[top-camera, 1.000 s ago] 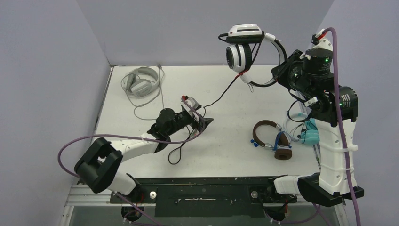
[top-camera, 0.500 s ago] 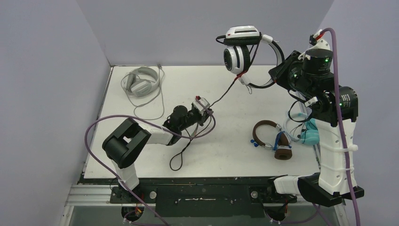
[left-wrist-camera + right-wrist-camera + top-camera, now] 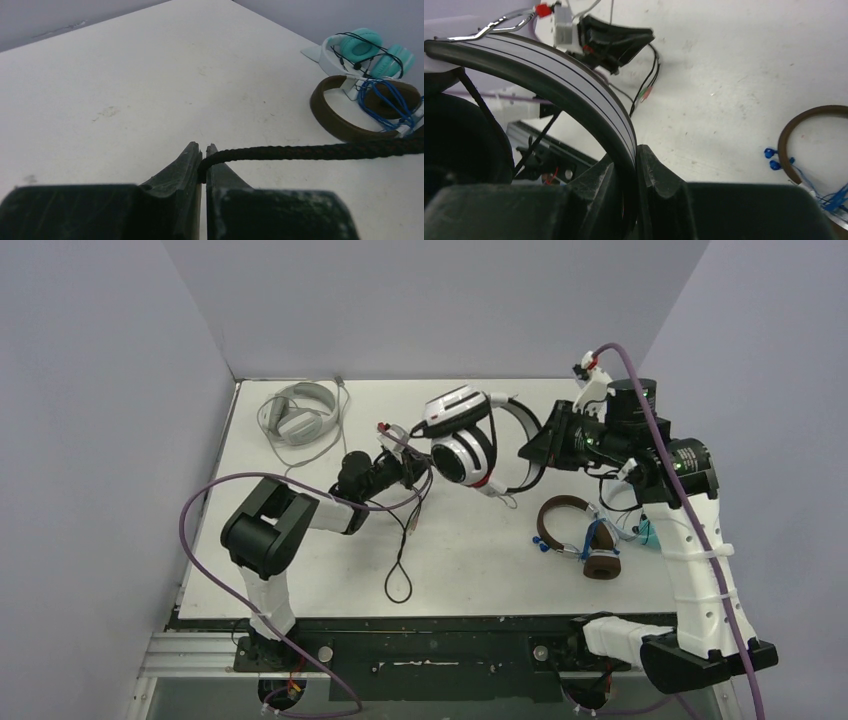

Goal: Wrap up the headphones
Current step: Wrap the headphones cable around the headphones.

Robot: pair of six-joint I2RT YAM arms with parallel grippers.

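The black-and-white headphones [image 3: 463, 438] hang over the middle of the table. My right gripper [image 3: 530, 447] is shut on their striped headband [image 3: 549, 70], which runs between the fingers of that gripper [image 3: 631, 155]. Their black cable [image 3: 400, 565] drops from the ear cup and loops down toward the table's front edge. Just left of the ear cup, my left gripper [image 3: 420, 470] is shut on this braided cable [image 3: 310, 150]. The cord comes out to the right from between the tips of the left gripper [image 3: 202, 150].
Brown headphones with a blue cable [image 3: 578, 532] lie at the right, and a teal pair [image 3: 657, 532] sits beside them by the right arm. Pale grey headphones [image 3: 298, 412] rest at the back left. Both the brown pair [image 3: 340, 120] and the teal pair [image 3: 367, 50] show in the left wrist view.
The right arm has brought the black-and-white headphones down and to the left, close to the left gripper. The left gripper has shut on the black cable and drawn back leftward.
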